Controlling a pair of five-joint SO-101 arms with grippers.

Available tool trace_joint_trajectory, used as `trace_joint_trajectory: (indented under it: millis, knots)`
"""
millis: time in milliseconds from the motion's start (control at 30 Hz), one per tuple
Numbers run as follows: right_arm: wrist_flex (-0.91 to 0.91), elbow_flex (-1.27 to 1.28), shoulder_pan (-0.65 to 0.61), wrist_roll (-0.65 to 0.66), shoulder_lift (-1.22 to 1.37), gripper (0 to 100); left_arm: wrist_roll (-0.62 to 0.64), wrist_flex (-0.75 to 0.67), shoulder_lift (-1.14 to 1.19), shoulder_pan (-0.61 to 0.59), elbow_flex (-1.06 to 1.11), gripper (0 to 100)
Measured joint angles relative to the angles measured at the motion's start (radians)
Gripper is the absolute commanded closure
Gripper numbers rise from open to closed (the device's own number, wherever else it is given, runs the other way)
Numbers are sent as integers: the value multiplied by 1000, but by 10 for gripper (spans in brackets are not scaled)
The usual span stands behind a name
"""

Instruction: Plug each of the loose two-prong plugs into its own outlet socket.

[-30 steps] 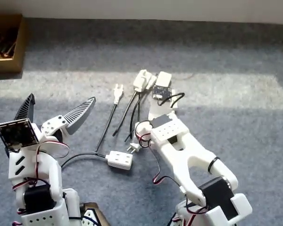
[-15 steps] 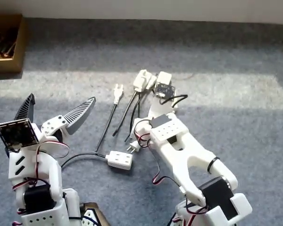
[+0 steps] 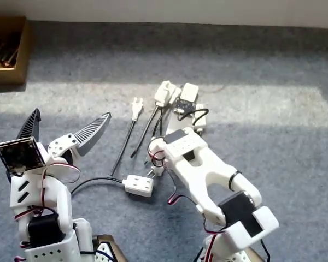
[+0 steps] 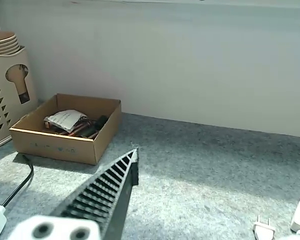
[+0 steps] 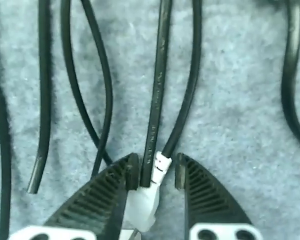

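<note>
**Item:** white two-prong plug [image 5: 144, 202] with a black cord, lying on the grey worktop [image 3: 273, 153].

**Position:** the plug lies between the jaws of the right gripper [image 5: 156, 167]. The jaws stand narrowly apart, one on each side of it, with a gap on one side. An outlet block [image 3: 138, 185] lies just beside the plug.

**Left gripper [image 3: 71, 115]:** jaws wide, holding nothing, well apart from the plug.

**Change:** over the last second the right arm has swung slightly toward the left arm. The plug and outlet block are unmoved.

Overhead downward, left wrist outward, right wrist close over cords [image 5: 156, 100]
</note>
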Motion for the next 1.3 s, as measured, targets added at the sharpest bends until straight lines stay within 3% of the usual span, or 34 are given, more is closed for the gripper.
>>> trace_joint_trajectory:
  millis: [133, 567, 733, 900, 1067, 1300]
  knots:
    - [126, -95, 2, -44, 35, 974, 0, 0, 0, 0, 0, 447]
    - [216, -117, -37, 94, 46, 993, 0, 0, 0, 0, 0, 447]
    - [347, -155, -66, 282, 14, 993, -31, 0, 0, 0, 0, 447]
    - [365, -252, 43, 566, -144, 993, -40, 0, 0, 0, 0, 447]
    - [368, -342, 86, 631, -305, 993, -46, 0, -5, 0, 0, 447]
    - [341, -404, -20, 680, -425, 993, -46, 8, -5, -35, 0, 447]
